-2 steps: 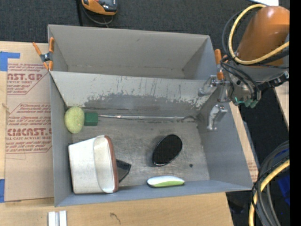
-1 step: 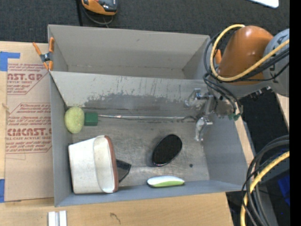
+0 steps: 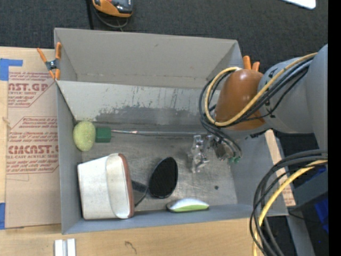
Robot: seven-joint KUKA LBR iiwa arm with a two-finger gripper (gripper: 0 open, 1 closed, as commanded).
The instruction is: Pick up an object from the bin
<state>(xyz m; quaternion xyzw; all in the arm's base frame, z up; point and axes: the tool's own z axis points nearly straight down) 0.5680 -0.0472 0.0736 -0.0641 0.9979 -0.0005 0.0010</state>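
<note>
- Step in hand, as judged: approach; gripper (image 3: 200, 156) low inside the bin (image 3: 144, 47), over bare floor in the right half; nothing seen held.
- Gripper state: cannot tell, open or closed; metal parts bunched together against the grey floor.
- Nearest things: black oval brush (image 3: 163, 176), just to the left of the gripper and a little nearer the front wall; thin stick (image 3: 154, 133), free end just beside the gripper on the back-wall side.
- Target not settled from this view; gripper around neither thing; treat the black oval brush as the likelier pick, being broad and clear of the walls.
- Black oval brush: lying flat; long axis from lower left to upper right in the camera view; short dark stub at the lower-left end, toward the white tub (image 3: 104, 188); rounded end toward the gripper.
- Stick: long axis left to right, nearly parallel to the back wall; pale green ball (image 3: 84, 136) and green collar (image 3: 103, 135) at the left end, near the left wall; bare end pointing at the gripper.
- Next move calls for: shift left to centre over the brush; set the closing direction across its short width, not along its length; descend, close, lift straight up.
- Keep clear of the white-and-green oval piece (image 3: 187, 206) lying along the front wall.
</note>
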